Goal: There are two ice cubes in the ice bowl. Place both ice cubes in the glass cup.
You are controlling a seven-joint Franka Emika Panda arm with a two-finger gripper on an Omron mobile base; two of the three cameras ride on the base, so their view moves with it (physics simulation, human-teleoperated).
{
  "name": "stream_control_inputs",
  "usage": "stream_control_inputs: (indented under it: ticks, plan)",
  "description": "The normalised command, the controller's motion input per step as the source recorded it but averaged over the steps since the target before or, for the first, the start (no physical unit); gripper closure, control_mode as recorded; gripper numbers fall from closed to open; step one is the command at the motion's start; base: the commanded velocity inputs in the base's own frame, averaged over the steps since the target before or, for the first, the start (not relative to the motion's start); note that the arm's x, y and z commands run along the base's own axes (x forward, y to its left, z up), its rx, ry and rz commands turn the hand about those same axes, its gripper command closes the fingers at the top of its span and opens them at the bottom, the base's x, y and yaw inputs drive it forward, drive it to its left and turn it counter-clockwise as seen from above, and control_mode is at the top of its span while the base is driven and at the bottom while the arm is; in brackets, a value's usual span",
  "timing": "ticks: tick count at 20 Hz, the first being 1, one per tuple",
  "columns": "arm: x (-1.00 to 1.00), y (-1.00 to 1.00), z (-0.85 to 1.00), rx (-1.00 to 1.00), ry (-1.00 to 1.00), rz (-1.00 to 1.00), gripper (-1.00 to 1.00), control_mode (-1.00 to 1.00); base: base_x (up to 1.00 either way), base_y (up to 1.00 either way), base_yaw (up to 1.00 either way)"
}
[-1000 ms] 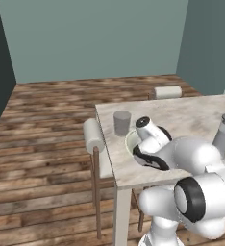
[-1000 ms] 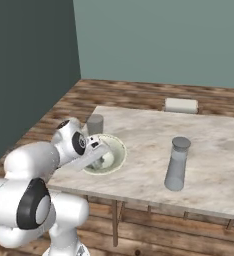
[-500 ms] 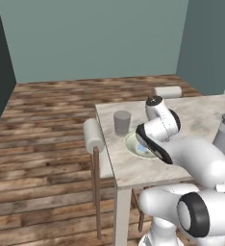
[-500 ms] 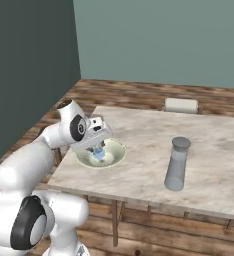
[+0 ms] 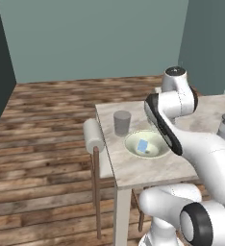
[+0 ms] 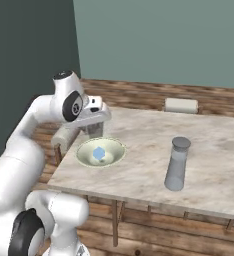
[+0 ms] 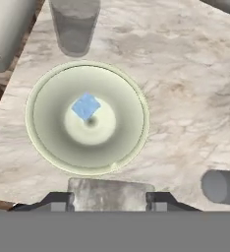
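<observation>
1. My gripper (image 7: 109, 197) is closed on the whitish cube (image 7: 109, 193), held between the tips above the bowl's near rim.
2. The bowl (image 7: 43, 147) holds the blue cube (image 7: 86, 106).
3. The cup (image 7: 75, 27), just beyond the bowl, looks empty.
4. Judgement: no cube delivered yet; both drops remain.

The stone table (image 7: 186, 98) holds the ice bowl (image 7: 43, 147), with the glass cup (image 7: 75, 27) past it and a bottle (image 6: 176, 165) off to the side.
</observation>
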Motion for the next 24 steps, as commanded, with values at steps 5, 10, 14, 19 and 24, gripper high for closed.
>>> stream_control_inputs:
  ticks: [5,10,14,19,24]
  plan:
    - [-0.69,0.0,0.0,0.11,-0.44,-0.07,1.0,-1.0,0.0,0.0,0.0]
    - [-0.23,0.0,0.0,0.04,-0.24,0.0,1.0,-1.0,0.0,0.0,0.0]
    - [0.0,0.0,0.0,0.0,0.0,0.0,1.0,-1.0,0.0,0.0,0.0]
    - [0.0,0.01,0.26,0.04,0.0,0.0,1.0,-1.0,0.0,0.0,0.0]
    - [0.02,-0.2,0.45,0.32,0.14,0.0,1.0,-1.0,0.0,0.0,0.0]
